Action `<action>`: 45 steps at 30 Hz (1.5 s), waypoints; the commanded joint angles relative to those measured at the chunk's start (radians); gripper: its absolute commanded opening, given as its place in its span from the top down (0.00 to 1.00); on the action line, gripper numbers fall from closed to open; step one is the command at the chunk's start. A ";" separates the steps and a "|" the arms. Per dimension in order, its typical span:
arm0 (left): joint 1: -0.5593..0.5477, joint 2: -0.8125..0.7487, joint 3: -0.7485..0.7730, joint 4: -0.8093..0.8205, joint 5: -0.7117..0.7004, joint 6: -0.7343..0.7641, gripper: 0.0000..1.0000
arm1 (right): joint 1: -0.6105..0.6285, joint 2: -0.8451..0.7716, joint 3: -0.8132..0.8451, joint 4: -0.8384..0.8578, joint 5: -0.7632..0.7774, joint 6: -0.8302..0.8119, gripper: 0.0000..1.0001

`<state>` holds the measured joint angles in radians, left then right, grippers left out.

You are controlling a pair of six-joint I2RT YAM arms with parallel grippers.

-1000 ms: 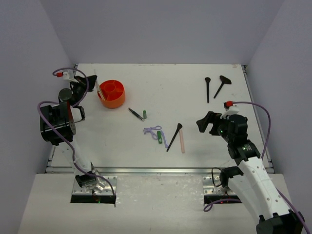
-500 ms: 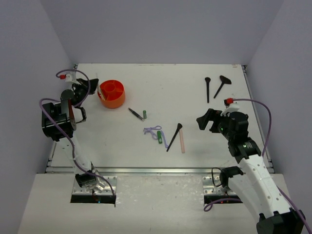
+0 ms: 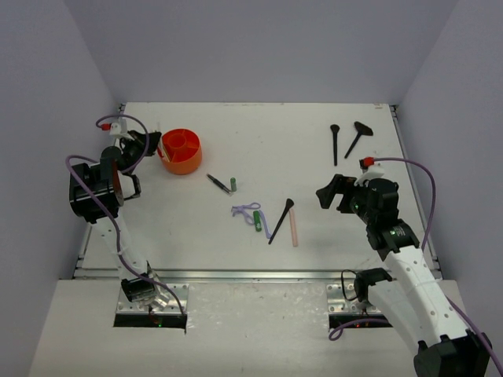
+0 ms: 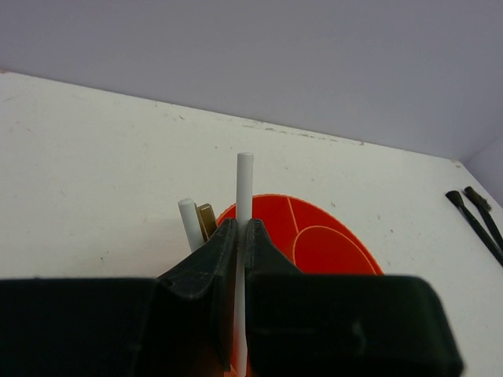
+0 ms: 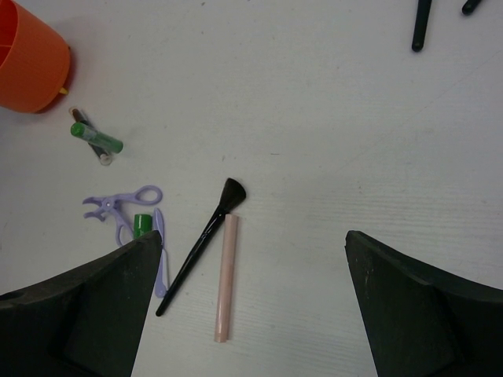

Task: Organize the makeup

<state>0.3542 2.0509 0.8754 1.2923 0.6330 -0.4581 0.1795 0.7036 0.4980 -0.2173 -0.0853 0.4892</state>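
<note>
My left gripper (image 3: 149, 143) (image 4: 242, 228) is shut on a thin white stick (image 4: 244, 184), upright at the left rim of the orange tub (image 3: 182, 151) (image 4: 330, 243). Another white stick (image 4: 187, 218) and a gold-brown piece (image 4: 207, 220) stand in the tub. Mid-table lie a black brush (image 3: 280, 221) (image 5: 203, 243), a pink stick (image 3: 294, 228) (image 5: 226, 279), a lilac looped tool (image 3: 250, 210) (image 5: 122, 208), a green tube (image 3: 257, 218) (image 5: 142, 225), another green tube (image 3: 234, 184) (image 5: 98, 137) and a dark pencil (image 3: 219, 183). My right gripper (image 3: 330, 195) (image 5: 253, 236) hangs open above and right of the pink stick, holding nothing.
Two black brushes (image 3: 335, 144) (image 3: 357, 137) lie at the back right, near the table's right edge. Grey walls close in the table on the left, back and right. The metal rail (image 3: 251, 275) runs along the near edge.
My left gripper has carried the white stick down, closer to the tub's rim. The right arm has barely shifted.
</note>
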 commanded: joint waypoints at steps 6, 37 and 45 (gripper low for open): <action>-0.002 -0.007 -0.018 0.482 0.030 0.001 1.00 | 0.002 -0.006 0.062 0.034 0.029 -0.037 0.01; 0.004 -0.191 -0.111 0.392 0.033 0.055 0.73 | 0.002 -0.052 0.030 0.037 0.026 -0.013 0.01; 0.012 -0.421 -0.161 0.132 0.031 0.171 0.68 | 0.002 -0.007 0.049 -0.015 0.013 -0.036 0.01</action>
<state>0.3556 1.7861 0.7363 1.2952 0.6587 -0.3849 0.1795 0.6796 0.5140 -0.2254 -0.0624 0.4644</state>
